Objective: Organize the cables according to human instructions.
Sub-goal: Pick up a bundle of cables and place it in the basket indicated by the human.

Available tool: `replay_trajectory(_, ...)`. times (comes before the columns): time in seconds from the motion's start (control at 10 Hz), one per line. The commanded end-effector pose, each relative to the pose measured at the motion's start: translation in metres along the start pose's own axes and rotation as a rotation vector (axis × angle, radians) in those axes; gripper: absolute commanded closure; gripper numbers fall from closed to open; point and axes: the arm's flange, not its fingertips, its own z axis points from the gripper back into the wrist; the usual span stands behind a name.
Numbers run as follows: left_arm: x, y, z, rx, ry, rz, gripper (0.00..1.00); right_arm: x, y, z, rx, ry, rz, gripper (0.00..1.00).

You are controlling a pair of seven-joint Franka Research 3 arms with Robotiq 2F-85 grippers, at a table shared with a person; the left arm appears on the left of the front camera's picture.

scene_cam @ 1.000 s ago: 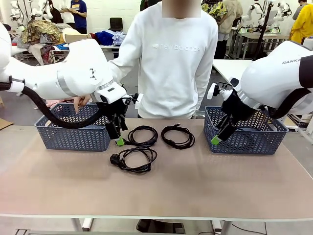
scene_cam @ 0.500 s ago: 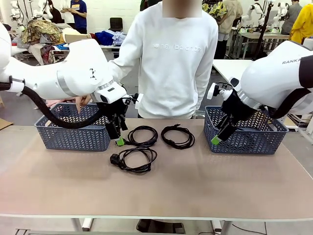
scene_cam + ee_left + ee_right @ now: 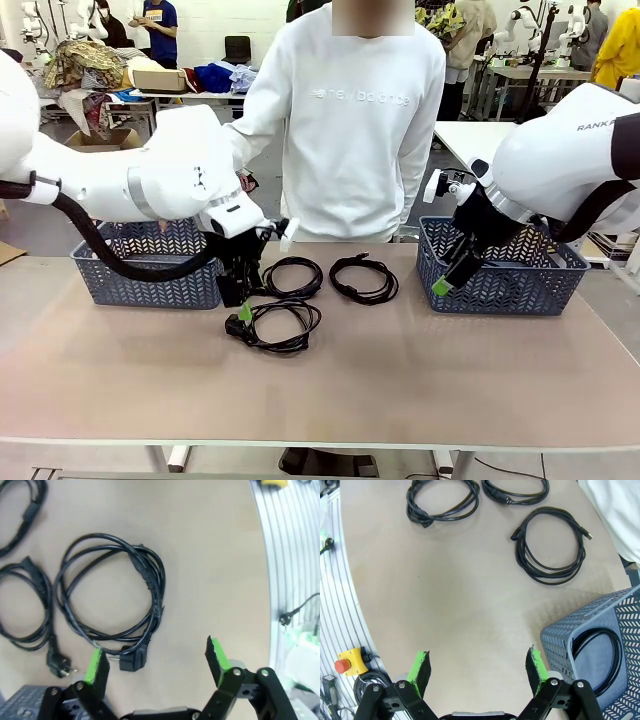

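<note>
Black two-finger left gripper (image 3: 157, 660), green pads spread apart, is hovering just above the plug of a thin black coiled cable (image 3: 110, 595) lying toward the beige tabletop's (image 3: 400, 380) far edge.

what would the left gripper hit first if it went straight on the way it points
Likely the black plug of the nearest coiled cable, between the open fingers of the left gripper; depth unclear.

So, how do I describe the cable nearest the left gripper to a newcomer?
Find the left basket on the table. Right of it two coils lie side by side; the wanted cable lies alone in front of them, nearer the robot, with a blocky plug toward the basket.
</note>
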Motion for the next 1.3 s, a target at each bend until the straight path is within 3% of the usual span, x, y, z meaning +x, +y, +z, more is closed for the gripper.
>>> replay_trajectory(0.0, -0.001, -0.007, -0.018, 0.034, 0.076, -0.071, 0.00, 0.000, -0.001, 0.001, -0.003, -0.002, -0.005, 0.00)
replay_trajectory(1.2, 0.013, -0.025, -0.088, 0.032, 0.118, -0.155, 0.00, 0.000, -0.001, 0.001, -0.003, -0.002, -0.005, 0.00)
